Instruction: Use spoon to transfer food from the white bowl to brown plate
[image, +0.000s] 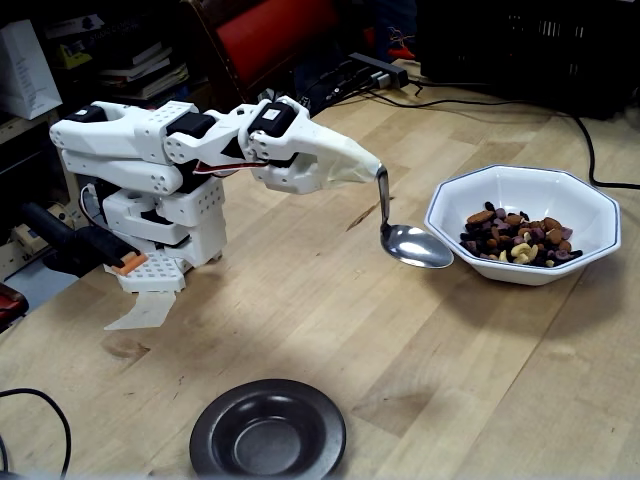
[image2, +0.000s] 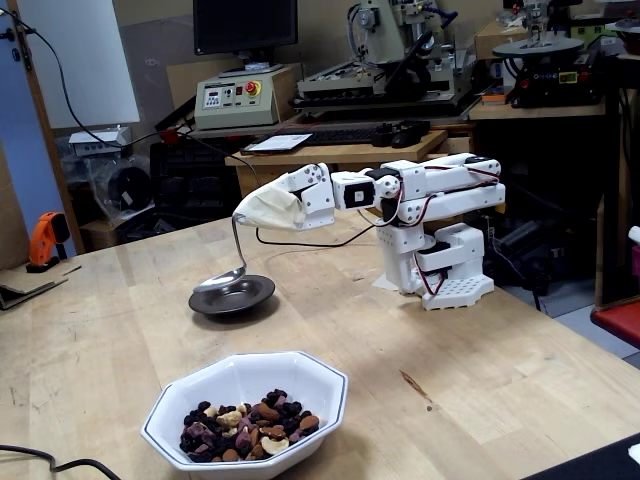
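The gripper (image: 372, 172) is clamping the spoon (image: 413, 245) by its handle, hanging it empty just beside the white bowl (image: 590, 215), likely lining up a scoop. The food (image: 518, 238) is sitting in that bowl; the brown plate (image: 268, 430) is waiting well apart from it.

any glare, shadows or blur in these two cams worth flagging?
A fixed view: spoon bowl mirror-bright, soft shadow on the table beneath it, brown plate glossy and clipped at the bottom edge. In the other fixed view: spoon overlaps the plate, depth ambiguous; background slightly soft.
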